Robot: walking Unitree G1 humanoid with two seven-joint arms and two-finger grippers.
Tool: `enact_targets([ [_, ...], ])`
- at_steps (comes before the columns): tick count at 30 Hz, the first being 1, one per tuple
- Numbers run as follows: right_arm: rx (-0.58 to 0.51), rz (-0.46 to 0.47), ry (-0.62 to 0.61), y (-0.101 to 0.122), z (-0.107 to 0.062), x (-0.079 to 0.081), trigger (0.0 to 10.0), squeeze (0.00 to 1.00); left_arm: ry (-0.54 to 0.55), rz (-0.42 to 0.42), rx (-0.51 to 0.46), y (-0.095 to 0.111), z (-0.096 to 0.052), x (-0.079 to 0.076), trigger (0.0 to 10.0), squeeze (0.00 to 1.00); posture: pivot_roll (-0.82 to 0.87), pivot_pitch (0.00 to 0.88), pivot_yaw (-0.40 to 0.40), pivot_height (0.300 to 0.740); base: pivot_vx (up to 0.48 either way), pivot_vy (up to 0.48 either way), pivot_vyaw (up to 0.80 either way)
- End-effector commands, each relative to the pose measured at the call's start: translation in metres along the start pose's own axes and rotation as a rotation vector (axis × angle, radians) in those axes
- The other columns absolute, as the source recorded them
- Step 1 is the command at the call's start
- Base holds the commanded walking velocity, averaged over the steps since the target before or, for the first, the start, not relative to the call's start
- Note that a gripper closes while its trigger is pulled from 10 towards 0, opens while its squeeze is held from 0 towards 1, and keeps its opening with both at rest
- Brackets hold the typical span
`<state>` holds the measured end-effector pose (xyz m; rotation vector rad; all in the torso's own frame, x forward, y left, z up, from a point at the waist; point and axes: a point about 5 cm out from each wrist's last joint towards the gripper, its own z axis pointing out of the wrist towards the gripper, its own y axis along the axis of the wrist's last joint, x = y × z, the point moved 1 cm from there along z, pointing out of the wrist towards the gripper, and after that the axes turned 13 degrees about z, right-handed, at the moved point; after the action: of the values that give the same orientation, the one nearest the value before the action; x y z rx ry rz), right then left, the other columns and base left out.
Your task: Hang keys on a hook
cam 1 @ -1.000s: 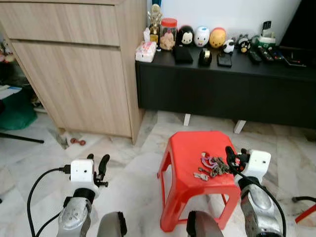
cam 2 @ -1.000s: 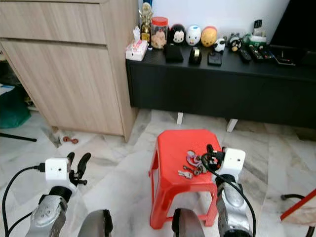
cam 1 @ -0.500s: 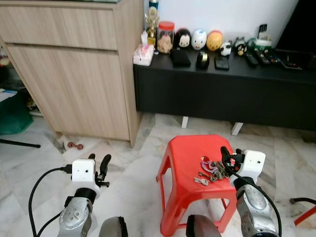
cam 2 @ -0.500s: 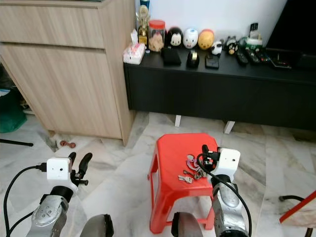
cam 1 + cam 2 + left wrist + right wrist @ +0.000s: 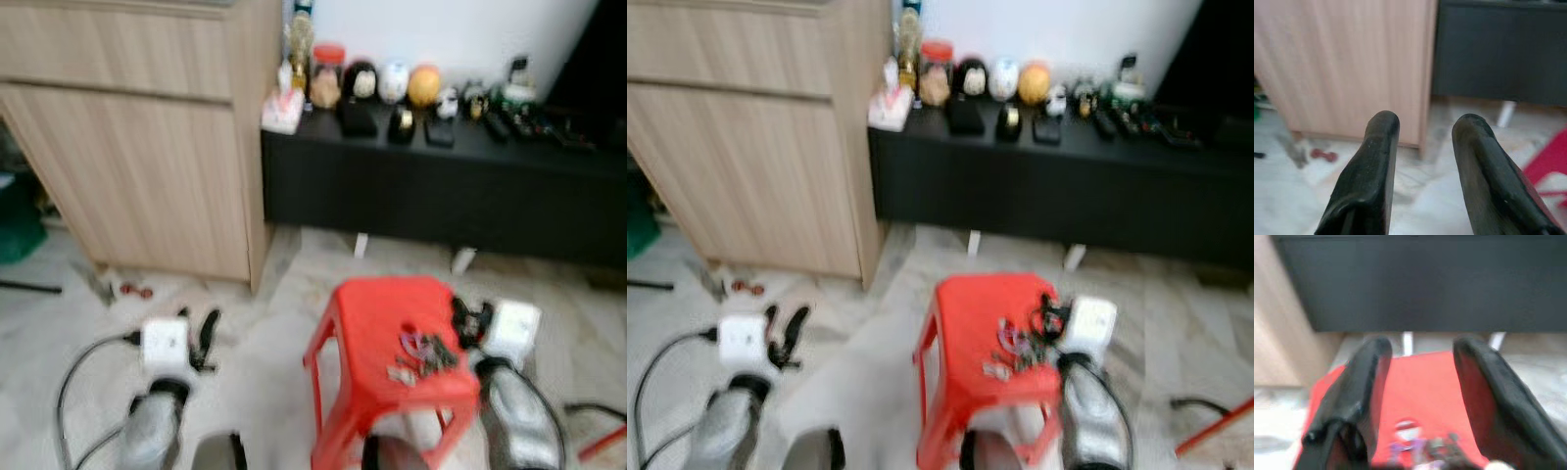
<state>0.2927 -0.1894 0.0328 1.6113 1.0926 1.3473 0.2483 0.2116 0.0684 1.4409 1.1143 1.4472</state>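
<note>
A: On the red plastic stool (image 5: 392, 338), toward its right side, lies the bunch of keys (image 5: 421, 351), loose and spread flat. Right hand (image 5: 465, 321) sits just beside the bunch at the stool's right edge, fingers (image 5: 1364, 387) parted, grasping nothing. Left hand (image 5: 203, 333) is off over the marble floor (image 5: 255, 333), well apart from the stool, fingers likewise apart and empty.

B: Noted. Both head views are blurred, so the camera is probably moving. Risks?

A: Judgement only. First, a pinch made while the picture is smeared could land off the bunch and catch one key, leaving the rest to dangle or slip. Second, a finger pushing sideways may sweep the keys off the near edge onto the floor; the seat is smooth and has no lip that I can make out.

B: And the stool itself?

A: Light plastic; a nudge from the right arm could shift it. Also, no hook can be made out among the wooden cabinet (image 5: 137, 147) and black TV console (image 5: 441, 186), so the destination is unconfirmed.
</note>
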Motion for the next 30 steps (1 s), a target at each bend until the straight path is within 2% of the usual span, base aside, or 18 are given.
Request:
enact_targets([
  [1,-0.004,-0.013,-0.035,0.007,0.000,-0.014,10.0,0.00,-0.028,-0.018,-0.013,0.003,0.001,-0.011,10.0,0.00,0.03,0.000,-0.095,0.589,0.259,0.000,0.00],
  [8,0.045,-0.022,-0.016,0.003,0.001,-0.014,10.0,0.00,-0.029,-0.020,-0.011,0.003,0.001,-0.012,10.0,0.00,0.02,0.000,-0.098,0.589,0.223,0.000,0.00],
  [13,0.177,-0.051,0.035,-0.011,0.002,-0.012,10.0,0.00,-0.026,-0.021,-0.009,0.002,0.001,-0.012,10.0,0.00,0.02,0.000,-0.098,0.589,0.000,0.000,0.00],
  [14,0.238,-0.065,0.073,-0.016,0.002,-0.010,10.0,0.00,-0.032,-0.024,-0.007,0.001,0.002,-0.014,10.0,0.00,0.01,0.000,-0.093,0.589,0.000,0.000,0.00],
  [22,0.376,-0.106,0.099,-0.026,0.003,-0.011,10.0,0.00,-0.063,-0.029,-0.006,0.002,0.001,-0.020,10.0,0.00,0.00,0.000,-0.084,0.589,0.000,0.000,0.00],
  [24,0.410,-0.093,0.093,-0.029,0.004,-0.011,10.0,0.00,-0.067,-0.029,-0.005,0.002,0.001,-0.021,10.0,0.00,0.00,0.000,-0.086,0.589,0.000,0.000,0.00],
  [27,0.443,-0.019,0.125,-0.029,0.006,-0.004,10.0,0.00,-0.065,-0.028,-0.005,0.002,0.001,-0.020,10.0,0.00,0.01,0.000,-0.091,0.589,0.000,0.000,0.00],
  [30,0.478,-0.023,0.152,-0.033,0.002,-0.003,10.0,0.00,-0.062,-0.027,-0.004,0.001,0.001,-0.020,10.0,0.00,0.01,0.000,-0.098,0.589,0.000,0.000,0.00],
])
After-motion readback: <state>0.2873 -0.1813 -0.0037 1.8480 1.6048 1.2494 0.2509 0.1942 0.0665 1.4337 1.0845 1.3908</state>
